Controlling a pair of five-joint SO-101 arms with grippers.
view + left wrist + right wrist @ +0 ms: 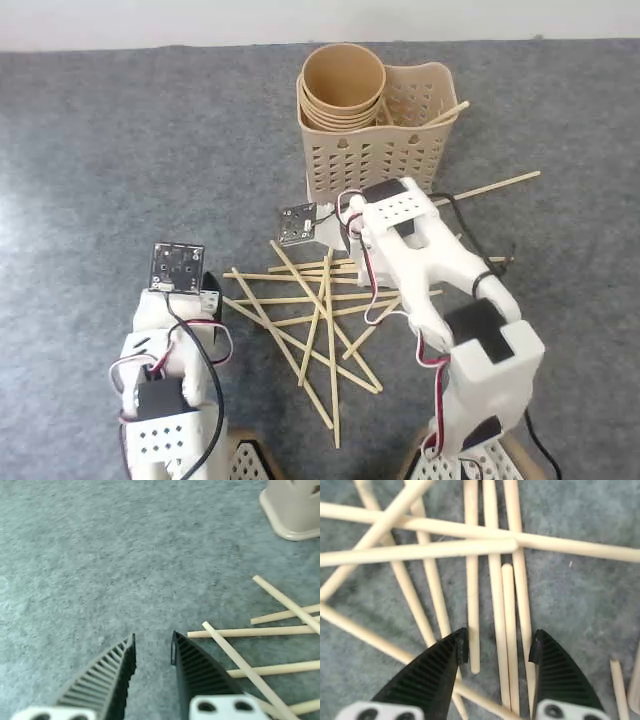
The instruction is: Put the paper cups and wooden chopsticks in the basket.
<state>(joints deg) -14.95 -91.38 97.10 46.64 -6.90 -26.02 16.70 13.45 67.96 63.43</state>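
A stack of brown paper cups (344, 83) stands inside the beige basket (410, 145), with a chopstick (440, 115) leaning in it. Several wooden chopsticks (310, 310) lie crisscrossed on the grey carpet in front of the basket. My right gripper (497, 647) is open, low over the pile, its fingers straddling a few parallel chopsticks (507, 625). My left gripper (152, 650) is open over bare carpet, just beside the pile's chopstick ends (240, 665), holding nothing. In the high view the left arm (175, 300) sits left of the pile and the right arm (420, 260) over its right side.
One chopstick (495, 186) lies apart, right of the basket. The basket's corner (295, 510) shows far off in the left wrist view. Open carpet stretches to the left and back left of the pile.
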